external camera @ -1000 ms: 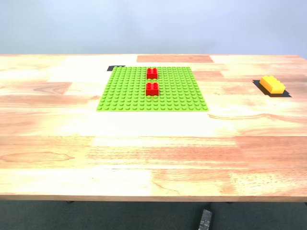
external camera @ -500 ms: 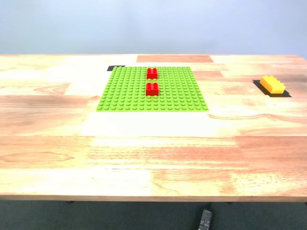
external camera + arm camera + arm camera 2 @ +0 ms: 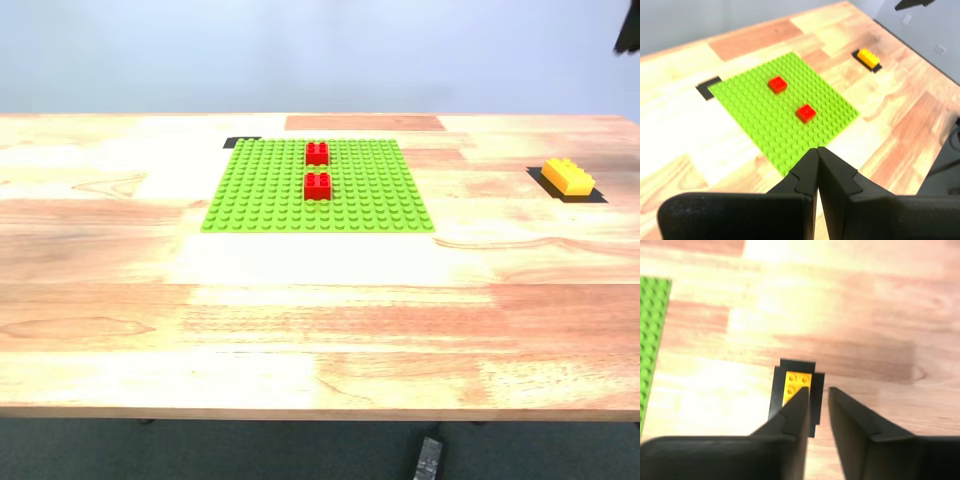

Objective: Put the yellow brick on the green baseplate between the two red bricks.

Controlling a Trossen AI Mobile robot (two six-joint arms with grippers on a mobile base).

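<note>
Nothing grasped yet, yellow brick (image 3: 567,177) sits on a black patch (image 3: 590,195) on the wooden table (image 3: 320,300), well apart from the green baseplate (image 3: 260,190) toward the exterior view's right.

My second gripper (image 3: 816,396) is the nearer one by far: it hovers above the brick and looks down on it. The brick lies just ahead of the fingertips, partly hidden behind one finger (image 3: 795,415), so it is offset to that finger's side instead of centred in the gap. Jaws are parted only a little and hold nothing. The brick's long axis looks to run roughly along the gripper's line of sight; if so, the jaws close across its short width. My guess is the gap needs widening and a small sideways shift before descent.

My first gripper (image 3: 817,155) is clenched, tips touching, empty, held high over the table with the baseplate ahead of it and the brick far beyond.

Two red bricks (image 3: 317,186) stand on the baseplate with a narrow gap between them; target slot is empty.
</note>
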